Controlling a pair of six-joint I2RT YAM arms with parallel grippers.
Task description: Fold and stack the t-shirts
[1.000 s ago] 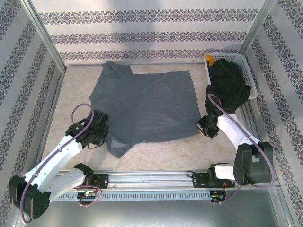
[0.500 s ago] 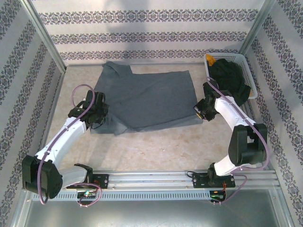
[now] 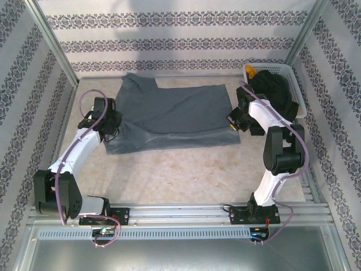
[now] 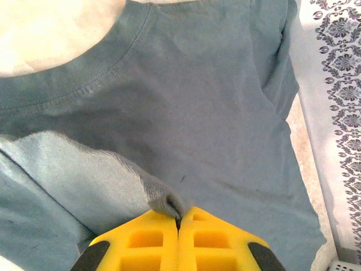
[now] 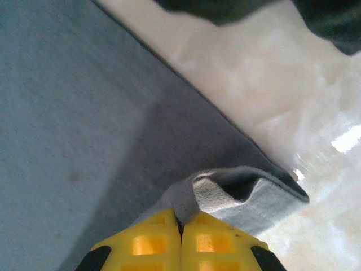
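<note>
Slate blue-grey t-shirt (image 3: pixel 175 116) lies mid-table, long axis nine-to-three. Left gripper (image 4: pixel 179 214) and right gripper (image 5: pixel 181 219) each pinch its cloth tight. Left wrist view shows its collar (image 4: pixel 84 84); overhead shows black t-shirt (image 3: pixel 276 99) at two.

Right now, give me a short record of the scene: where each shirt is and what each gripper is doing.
blue-grey t-shirt: lying on the table, left of the white basket
black t-shirt: bunched in the white basket, unfolded
left gripper: shut, pinching the blue-grey t-shirt near its left side
right gripper: shut, pinching a corner at its right side
stack: not yet begun
</note>
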